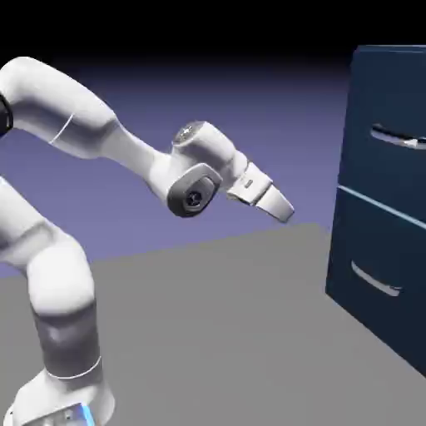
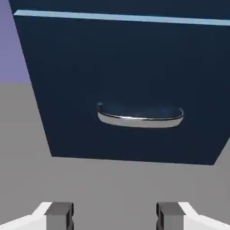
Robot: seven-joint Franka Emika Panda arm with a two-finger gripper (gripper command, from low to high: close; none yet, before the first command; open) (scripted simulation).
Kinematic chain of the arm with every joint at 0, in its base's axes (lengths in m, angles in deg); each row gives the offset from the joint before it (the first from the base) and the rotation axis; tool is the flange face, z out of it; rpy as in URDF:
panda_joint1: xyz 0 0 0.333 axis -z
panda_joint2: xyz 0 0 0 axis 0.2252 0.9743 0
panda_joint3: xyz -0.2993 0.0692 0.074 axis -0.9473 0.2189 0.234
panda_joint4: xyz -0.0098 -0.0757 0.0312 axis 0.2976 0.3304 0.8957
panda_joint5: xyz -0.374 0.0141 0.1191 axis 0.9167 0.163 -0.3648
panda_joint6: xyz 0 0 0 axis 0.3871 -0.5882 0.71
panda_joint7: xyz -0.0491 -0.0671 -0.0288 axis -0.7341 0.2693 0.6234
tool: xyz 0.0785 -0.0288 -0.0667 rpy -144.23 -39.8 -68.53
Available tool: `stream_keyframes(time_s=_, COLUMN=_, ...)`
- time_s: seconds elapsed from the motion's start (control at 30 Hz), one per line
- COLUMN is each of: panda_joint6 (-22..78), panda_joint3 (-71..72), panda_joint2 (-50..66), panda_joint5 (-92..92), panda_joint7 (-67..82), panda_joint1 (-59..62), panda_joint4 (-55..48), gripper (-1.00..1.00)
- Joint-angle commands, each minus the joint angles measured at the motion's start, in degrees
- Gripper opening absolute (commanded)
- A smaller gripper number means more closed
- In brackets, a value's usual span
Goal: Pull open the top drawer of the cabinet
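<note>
Top drawer [image 1: 391, 146], the upper flat dark navy-blue front with a thin curved silver bar handle [image 1: 398, 139], sits flush in the tall boxy navy cabinet [image 1: 378, 241] at the right edge of the exterior view. A pale seam [image 1: 381, 206] divides it from the lower drawer front [image 1: 374, 274], which carries a like silver handle [image 1: 376, 280]. Both fronts look closed, level with the cabinet face.

White robot arm: rises from the lower left of the exterior view, upper link [image 1: 50, 108] arching across the top left, forearm sloping down to the right to a rounded wrist joint [image 1: 195, 191]. Hand angles downward and to the right, toward the cabinet.

Two-finger gripper [image 1: 283, 208]: in mid-air above the grey table [image 1: 216, 333], well apart from the cabinet, roughly level with the seam between the drawers. Touching nothing.

Hand view: the two small grey fingertips [image 2: 59, 214] show at the bottom edge, set wide apart, bare grey table between them. Pincer spread wide, holding nothing.

Hand view also shows a navy drawer front [image 2: 126, 90] filling the upper part of the frame, silver bar handle [image 2: 140, 117] near the middle, pale seam [image 2: 121, 18] running along the top edge. Seam above the handle, so this is the lower front; the top drawer shows only as a dark strip along the top edge of this view. The cabinet's bottom edge meets the grey table below the handle. Blue-violet backdrop [image 2: 11, 40] visible at upper left.
</note>
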Motion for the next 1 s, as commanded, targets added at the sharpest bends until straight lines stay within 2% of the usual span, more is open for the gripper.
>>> stream_keyframes(time_s=0.0, panda_joint6=0.79, panda_joint3=1.08, panda_joint2=-0.97, panda_joint5=-2.50, panda_joint7=-0.48, panda_joint1=1.82, panda_joint4=-0.69, gripper=0.00)
stream_keyframes(time_s=0.97, panda_joint6=23.58, panda_joint3=32.23, panda_joint2=-29.10, panda_joint5=-74.76, panda_joint7=-14.31, panda_joint1=54.49, panda_joint4=-20.60, gripper=0.00)
